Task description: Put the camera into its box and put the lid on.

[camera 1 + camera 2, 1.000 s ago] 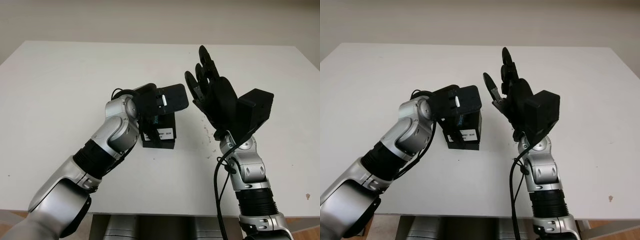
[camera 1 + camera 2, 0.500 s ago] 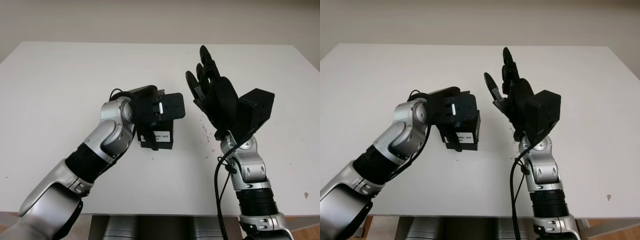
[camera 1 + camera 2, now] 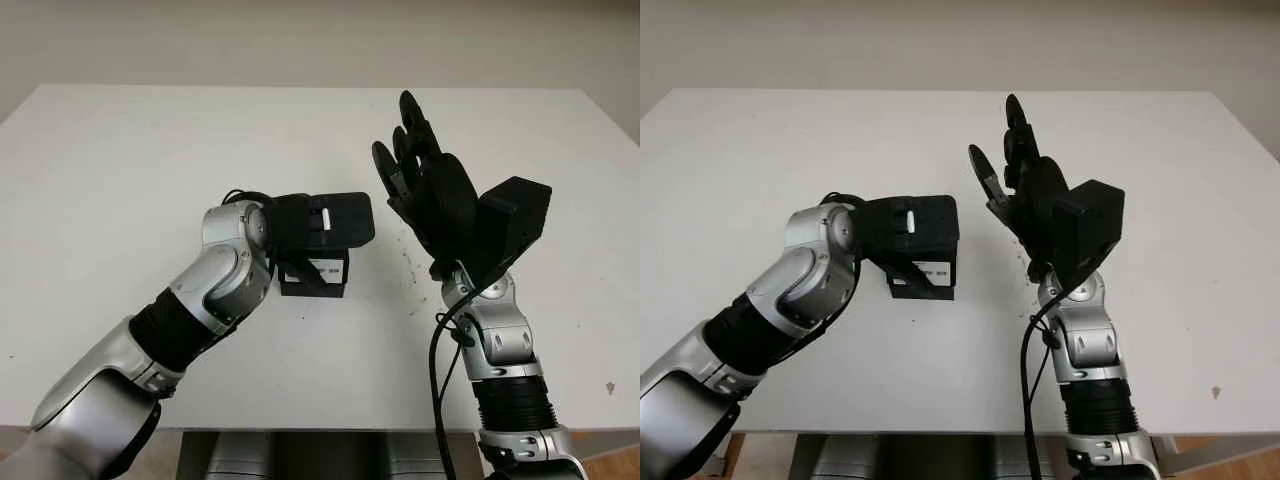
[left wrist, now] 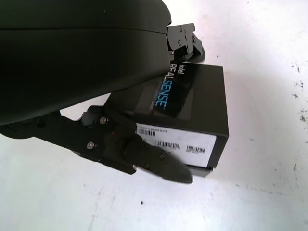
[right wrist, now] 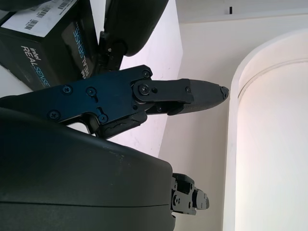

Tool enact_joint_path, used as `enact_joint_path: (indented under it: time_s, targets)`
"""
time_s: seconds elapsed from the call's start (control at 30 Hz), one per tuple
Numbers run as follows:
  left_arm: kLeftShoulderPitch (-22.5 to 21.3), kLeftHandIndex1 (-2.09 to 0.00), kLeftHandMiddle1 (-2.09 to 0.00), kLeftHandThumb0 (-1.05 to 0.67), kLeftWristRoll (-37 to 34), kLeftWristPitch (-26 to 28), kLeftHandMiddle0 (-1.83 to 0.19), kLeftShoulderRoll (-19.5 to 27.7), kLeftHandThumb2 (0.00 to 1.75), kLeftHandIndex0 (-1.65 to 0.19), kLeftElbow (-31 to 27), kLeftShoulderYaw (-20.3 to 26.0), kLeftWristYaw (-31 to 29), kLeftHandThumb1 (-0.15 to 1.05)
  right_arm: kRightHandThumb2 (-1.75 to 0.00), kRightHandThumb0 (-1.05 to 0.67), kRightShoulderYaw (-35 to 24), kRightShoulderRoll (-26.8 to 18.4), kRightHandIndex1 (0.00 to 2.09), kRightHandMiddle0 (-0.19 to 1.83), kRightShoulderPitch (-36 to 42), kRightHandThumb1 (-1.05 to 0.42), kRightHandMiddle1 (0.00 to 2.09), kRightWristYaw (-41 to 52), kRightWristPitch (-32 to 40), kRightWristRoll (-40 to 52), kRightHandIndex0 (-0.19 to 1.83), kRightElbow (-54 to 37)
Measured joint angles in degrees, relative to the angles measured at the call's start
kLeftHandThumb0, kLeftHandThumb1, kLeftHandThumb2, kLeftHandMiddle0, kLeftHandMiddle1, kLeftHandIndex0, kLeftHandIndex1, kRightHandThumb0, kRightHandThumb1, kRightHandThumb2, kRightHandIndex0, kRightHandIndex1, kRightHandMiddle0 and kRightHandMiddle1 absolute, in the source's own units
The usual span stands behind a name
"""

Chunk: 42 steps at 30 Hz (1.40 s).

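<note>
Box (image 3: pixel 316 272) in place, lid on, left hand (image 3: pixel 318 222) opening around it; right hand (image 3: pixel 425 185) raised, released.

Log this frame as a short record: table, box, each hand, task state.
table: white tabletop
box: black rectangular cardboard box printed "Intel RealSense", white barcode label on one side, lid on, standing on the table
left hand: black three-finger left hand over the box, one finger across the labelled side, another at the far edge
right hand: black right hand open, raised beside the box, apart from it
task state: box closed; contents hidden
</note>
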Motion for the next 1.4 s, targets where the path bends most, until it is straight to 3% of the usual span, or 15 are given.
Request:
enact_joint_path:
  time_s: [0.43, 0.73, 1.17, 1.4]
  targets:
    - [-3.2, 0.00, 0.00, -0.60, 1.0, -1.9, 0.19, 3.8, 0.21, 0.19, -0.8, -4.1, -7.2, 1.05, -0.34, -0.70, -0.5, 0.0, 0.05, -0.07, -0.1, -1.05, 0.05, 0.5, 0.3, 1.0, -0.17, 0.0]
    - [-3.3, 0.00, 0.00, -0.64, 1.1, 1.6, 0.19, 8.1, 0.24, 0.19, -10.0, -4.4, -12.6, 1.05, -0.33, -0.70, -0.5, -0.1, 0.05, -0.06, -0.6, -1.05, 0.06, 0.3, 0.3, 0.4, -0.16, 0.1]
    - [1.2, 0.00, 0.00, -0.59, -0.7, 4.2, 0.19, 14.8, 0.26, 0.19, -22.3, -1.4, -13.8, 1.05, -0.33, -0.69, -0.6, -0.3, 0.06, -0.05, -0.9, -1.05, 0.06, 0.6, 0.8, 0.1, -0.15, 0.5]
    - [4.8, 0.00, 0.00, -0.59, -0.9, -1.6, 0.19, 16.1, 0.25, 0.19, -24.5, 0.8, -11.2, 1.05, -0.33, -0.70, -0.7, -0.5, 0.06, -0.05, -0.9, -1.05, 0.06, 1.1, 0.9, 0.1, -0.15, 0.5]
